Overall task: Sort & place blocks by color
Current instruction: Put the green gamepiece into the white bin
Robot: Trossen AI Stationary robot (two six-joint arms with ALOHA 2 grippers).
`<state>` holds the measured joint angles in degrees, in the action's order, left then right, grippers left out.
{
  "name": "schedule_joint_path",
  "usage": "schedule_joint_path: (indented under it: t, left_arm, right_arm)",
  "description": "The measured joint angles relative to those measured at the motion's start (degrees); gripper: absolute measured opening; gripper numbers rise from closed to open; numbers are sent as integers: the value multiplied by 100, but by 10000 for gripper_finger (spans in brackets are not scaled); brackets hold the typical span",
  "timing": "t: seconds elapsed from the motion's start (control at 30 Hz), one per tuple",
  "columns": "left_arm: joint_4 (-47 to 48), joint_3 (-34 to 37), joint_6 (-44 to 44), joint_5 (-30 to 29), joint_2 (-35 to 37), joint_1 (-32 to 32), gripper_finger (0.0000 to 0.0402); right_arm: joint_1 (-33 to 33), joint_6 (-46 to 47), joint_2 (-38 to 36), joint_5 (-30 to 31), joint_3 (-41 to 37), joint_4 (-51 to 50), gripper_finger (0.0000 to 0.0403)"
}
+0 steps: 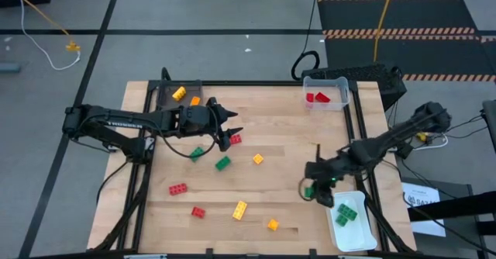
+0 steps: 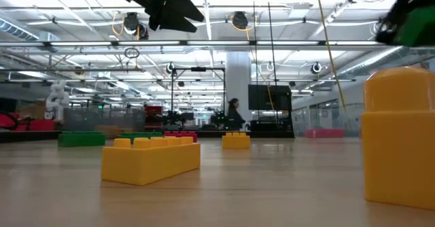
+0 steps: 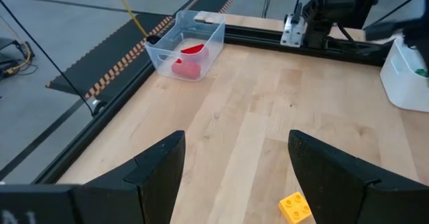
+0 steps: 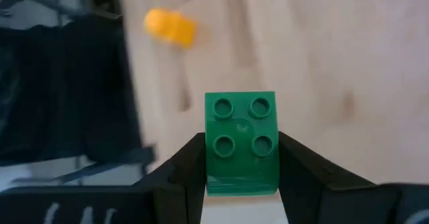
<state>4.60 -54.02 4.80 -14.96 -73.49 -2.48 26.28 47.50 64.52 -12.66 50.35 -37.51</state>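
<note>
Green brick (image 4: 240, 142), four studs up, sits clamped between the two fingers of the right gripper (image 1: 313, 191). The pair hangs above the wood table (image 1: 287, 135), just beside the white tray (image 1: 358, 232) at its inner edge. That tray holds two more green bricks (image 1: 346, 215).

Loose bricks on the table, placed from the white tray: a small orange brick (image 1: 273, 225) and a longer yellow brick (image 1: 239, 209) lie toward the left arm's side, near the table's front edge; two red bricks (image 1: 178, 188) lie farther that way. Two green bricks (image 1: 222, 163) and a small yellow one (image 1: 258, 159) lie near the table's middle.

Clear bin (image 1: 325, 93) stands at the far corner on the same side as the white tray, with red bricks (image 1: 317, 98) in it. Dark tray (image 1: 174, 98) stands at the opposite far corner, with yellow and orange bricks (image 1: 179, 93) in it.

Left gripper (image 1: 227, 129) is raised over the table near the dark tray, fingers (image 3: 157, 174) spread apart, nothing between them. A red brick (image 1: 235, 139) lies just beside its tips.
</note>
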Motion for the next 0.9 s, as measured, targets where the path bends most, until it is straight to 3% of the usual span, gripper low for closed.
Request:
schedule_joint_path:
  t: [0.4, 0.9]
  left_arm:
    - [15, 0, 0, 0, 0, 0, 266]
    - [46, 0, -2, 2, 0, 0, 266]
  right_arm:
    - [1391, 2263, -307, -686, 7, -936, 127]
    - [2072, 3742, -212, -705, -410, -1459, 137]
